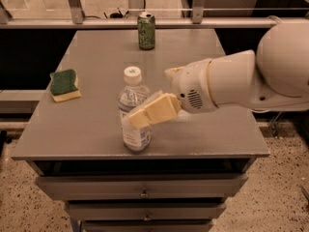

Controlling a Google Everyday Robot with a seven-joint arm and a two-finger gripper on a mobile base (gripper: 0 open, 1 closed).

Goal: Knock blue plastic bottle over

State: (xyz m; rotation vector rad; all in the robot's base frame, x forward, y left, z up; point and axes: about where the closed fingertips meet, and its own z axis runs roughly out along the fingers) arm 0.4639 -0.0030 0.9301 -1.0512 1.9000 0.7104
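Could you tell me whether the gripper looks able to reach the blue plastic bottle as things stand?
Probably yes: the gripper is right beside the upright blue plastic bottle, seemingly touching it, with nothing between them.

You have one view only: it looks down, fairly close, from above the bench's (96,129) front edge toward the far rail (96,23). The arm (227,83) enters from frame right, its claw (140,117) mid-frame, overlapping the blue plastic bottle (130,98).
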